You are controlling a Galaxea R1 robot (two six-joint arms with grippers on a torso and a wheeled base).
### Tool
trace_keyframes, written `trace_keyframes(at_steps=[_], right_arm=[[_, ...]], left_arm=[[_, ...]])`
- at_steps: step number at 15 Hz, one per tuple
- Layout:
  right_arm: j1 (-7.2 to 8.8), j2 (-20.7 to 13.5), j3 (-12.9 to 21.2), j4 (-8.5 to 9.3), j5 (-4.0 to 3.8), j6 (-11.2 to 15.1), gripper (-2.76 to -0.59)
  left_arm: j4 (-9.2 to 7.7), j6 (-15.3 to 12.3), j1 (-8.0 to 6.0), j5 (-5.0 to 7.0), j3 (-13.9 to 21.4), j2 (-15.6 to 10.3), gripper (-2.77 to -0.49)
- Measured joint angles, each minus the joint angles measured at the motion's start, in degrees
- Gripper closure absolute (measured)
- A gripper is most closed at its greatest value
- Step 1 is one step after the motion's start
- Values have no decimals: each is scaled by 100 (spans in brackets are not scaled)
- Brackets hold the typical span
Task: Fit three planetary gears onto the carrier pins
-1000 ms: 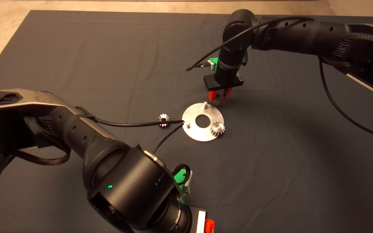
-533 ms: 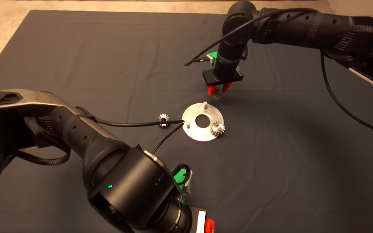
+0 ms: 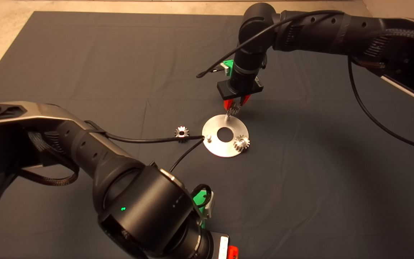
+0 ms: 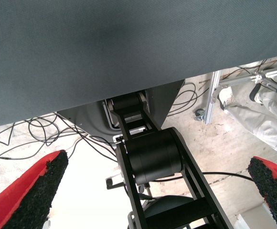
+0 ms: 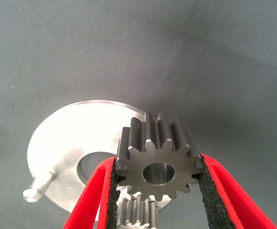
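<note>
Nearest us, the left gripper [image 3: 228, 248] sits parked at the lower edge of the tabletop. Its wrist view shows both red fingers [image 4: 31, 191] spread wide apart with nothing between them; the pads are coarse black foam. Past them we see the mat's edge, the robot's own black base and loose cables on a pale floor. No readable writing or labels anywhere.

Next out, the flat round disc [image 3: 216, 144] lies on the dark woven mat [image 3: 84, 64]: brushed silver metal with a central hole. One gear on the disc [image 3: 241, 142] is already seated on the pin nearest the right arm's side. The bare pin [image 3: 209, 137] on the left side stands upright and empty. A loose gear [image 3: 181, 132] lies flat on the mat just beside the disc's left rim, apart from it, with a black cable from the left arm running next to it.

Farthest, the right gripper [image 3: 233, 106] hangs over the far rim of the disc, fingers clenched on the held gear [image 5: 158, 162]. This gear is a steel spur type with straight-cut teeth and a smooth centre bore, pinched at its flanks between the black pads. It sits right above the far pin [image 3: 228, 116]; we can't tell whether they touch.
</note>
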Motion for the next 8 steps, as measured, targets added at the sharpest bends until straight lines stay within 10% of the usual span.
trace_keyframes(at_steps=[8], right_arm=[[-2, 46, 105, 0, -23, 0, -101]], left_arm=[[-2, 0, 49, 0, 0, 2, -275]])
